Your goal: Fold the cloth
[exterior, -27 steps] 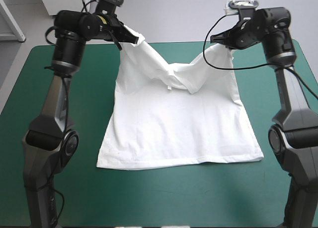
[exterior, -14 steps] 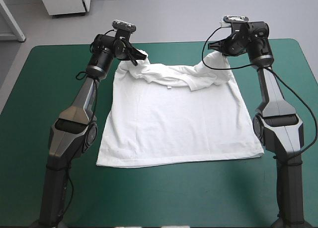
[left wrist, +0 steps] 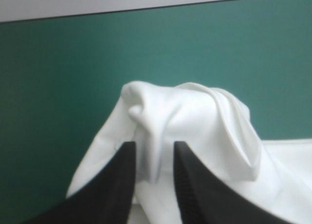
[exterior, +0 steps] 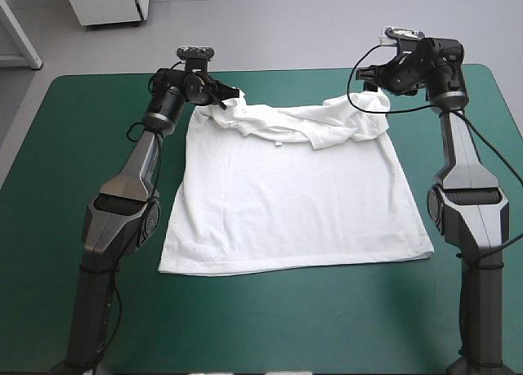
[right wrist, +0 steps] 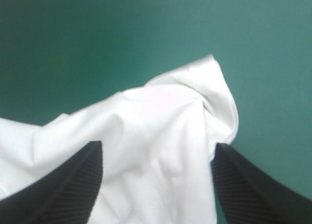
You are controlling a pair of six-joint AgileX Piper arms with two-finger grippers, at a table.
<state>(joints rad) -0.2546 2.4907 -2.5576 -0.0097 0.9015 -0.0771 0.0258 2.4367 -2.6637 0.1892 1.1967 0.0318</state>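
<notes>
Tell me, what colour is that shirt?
Plain white; the T-shirt shows best in the high view.

The T-shirt (exterior: 294,203) lies flat mid-worktop (exterior: 73,187), hem toward the near edge, shoulders bunched along the far side. The left tool (exterior: 221,97) sits at its far-left corner, the right tool (exterior: 370,75) at its far-right.

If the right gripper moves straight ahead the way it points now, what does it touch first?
Most likely the T-shirt: its bunched white fabric lies inside the open right gripper and just ahead; the teal-green cover comes only beyond it.
</notes>
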